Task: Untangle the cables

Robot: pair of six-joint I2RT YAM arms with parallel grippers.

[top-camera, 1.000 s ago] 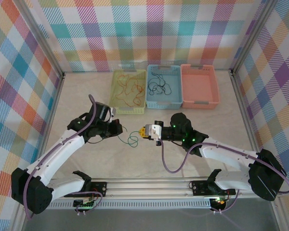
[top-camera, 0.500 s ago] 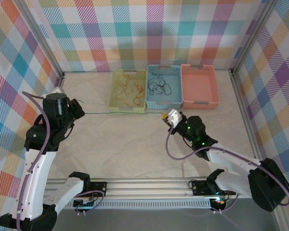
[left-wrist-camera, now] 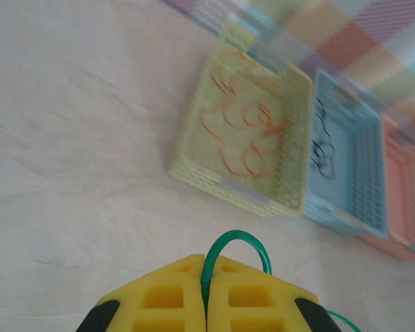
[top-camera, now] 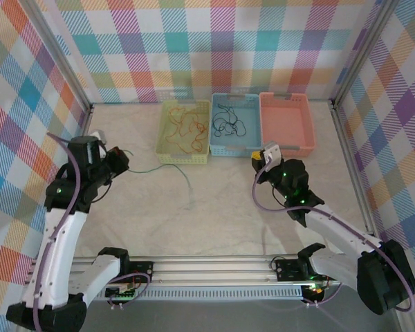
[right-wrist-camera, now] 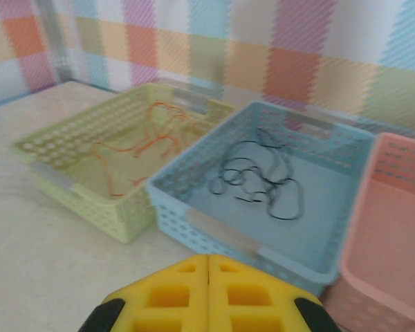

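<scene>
My left gripper (top-camera: 123, 158) hangs over the left of the table, shut on one end of a green cable (top-camera: 159, 168). In the left wrist view the green cable (left-wrist-camera: 235, 238) loops out from between the yellow fingertips (left-wrist-camera: 173, 283) of that gripper (left-wrist-camera: 207, 266). The rest of the strand lies slack across the table towards the middle. My right gripper (top-camera: 263, 153) sits just in front of the blue basket, its yellow pads (right-wrist-camera: 166, 294) pressed together on nothing (right-wrist-camera: 208, 261). Orange and red cables (top-camera: 183, 128) lie in the yellow basket, black cables (top-camera: 228, 123) in the blue one.
Three baskets stand in a row at the back: yellow basket (top-camera: 183, 160), blue basket (top-camera: 235, 150) and pink basket (top-camera: 286, 149). Plaid walls enclose the table on three sides. A metal rail with the arm bases runs along the near edge.
The arms pulled apart from the middle. The green cable, drawn taut half a second ago, now lies slack on the table. My right gripper has moved right and back towards the baskets.
</scene>
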